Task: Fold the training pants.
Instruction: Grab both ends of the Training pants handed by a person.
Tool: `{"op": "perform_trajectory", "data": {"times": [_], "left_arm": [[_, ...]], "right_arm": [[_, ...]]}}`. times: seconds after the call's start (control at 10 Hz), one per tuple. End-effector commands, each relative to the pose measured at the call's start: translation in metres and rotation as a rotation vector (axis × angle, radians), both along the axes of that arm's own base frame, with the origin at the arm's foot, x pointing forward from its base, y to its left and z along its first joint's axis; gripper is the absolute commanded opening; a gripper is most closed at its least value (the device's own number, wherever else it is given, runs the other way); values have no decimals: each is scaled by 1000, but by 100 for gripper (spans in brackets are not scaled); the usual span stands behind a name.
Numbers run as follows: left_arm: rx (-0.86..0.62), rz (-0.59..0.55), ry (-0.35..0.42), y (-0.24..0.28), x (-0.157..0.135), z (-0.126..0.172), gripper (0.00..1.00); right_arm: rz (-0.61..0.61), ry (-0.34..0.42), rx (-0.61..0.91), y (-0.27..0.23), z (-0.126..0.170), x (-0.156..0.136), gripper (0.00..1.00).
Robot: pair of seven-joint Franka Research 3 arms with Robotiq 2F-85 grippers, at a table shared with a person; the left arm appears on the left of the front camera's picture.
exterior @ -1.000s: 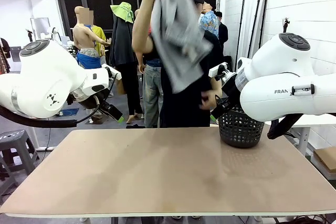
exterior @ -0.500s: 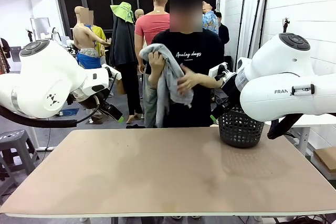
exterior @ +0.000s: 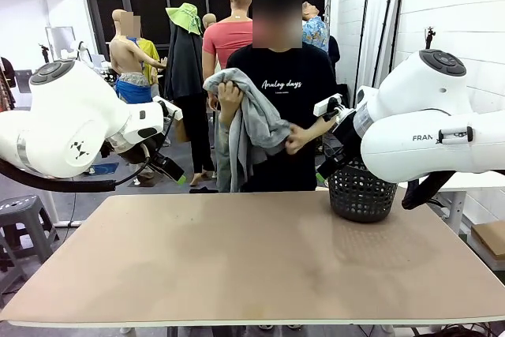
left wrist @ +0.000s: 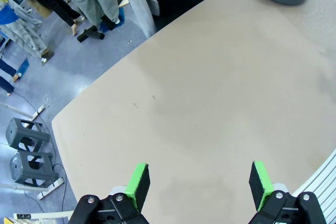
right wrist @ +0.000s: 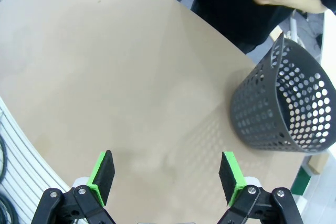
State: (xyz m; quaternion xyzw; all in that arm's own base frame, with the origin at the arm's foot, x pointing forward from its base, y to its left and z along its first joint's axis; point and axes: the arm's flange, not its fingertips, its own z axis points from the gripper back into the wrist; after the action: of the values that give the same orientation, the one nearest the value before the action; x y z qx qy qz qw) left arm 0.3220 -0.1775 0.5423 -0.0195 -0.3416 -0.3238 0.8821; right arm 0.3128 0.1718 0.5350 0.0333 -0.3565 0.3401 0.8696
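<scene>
Lowered from overhead, the training pants [exterior: 251, 125] sat bunched in the person's [exterior: 293, 96] hands at twelve o'clock, looking soft, light and floppy, likely best pinched at two corners, while left gripper [left wrist: 198, 182] and right gripper [right wrist: 167, 174] gaped wide, empty.

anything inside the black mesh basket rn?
No contents visible in the basket: right wrist view shows bare inner wall below the rim. Its bottom is hidden by the near wall.

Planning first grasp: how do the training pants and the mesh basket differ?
The training pants are light grey, soft and bunched; the basket is black, rigid and perforated. The training pants hang in the person's hands, off the table; the basket stands upright on it. Both are at the far side.
</scene>
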Motion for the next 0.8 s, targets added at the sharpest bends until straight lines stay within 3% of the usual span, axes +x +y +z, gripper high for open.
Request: {"op": "perform_trajectory", "data": {"times": [0.0,0.7], "left_arm": [[-1,0,-2,0,0,1,100],[-1,0,-2,0,0,1,100]], "right_arm": [[2,5,9,0,0,0,100],[2,5,9,0,0,0,100]]}}
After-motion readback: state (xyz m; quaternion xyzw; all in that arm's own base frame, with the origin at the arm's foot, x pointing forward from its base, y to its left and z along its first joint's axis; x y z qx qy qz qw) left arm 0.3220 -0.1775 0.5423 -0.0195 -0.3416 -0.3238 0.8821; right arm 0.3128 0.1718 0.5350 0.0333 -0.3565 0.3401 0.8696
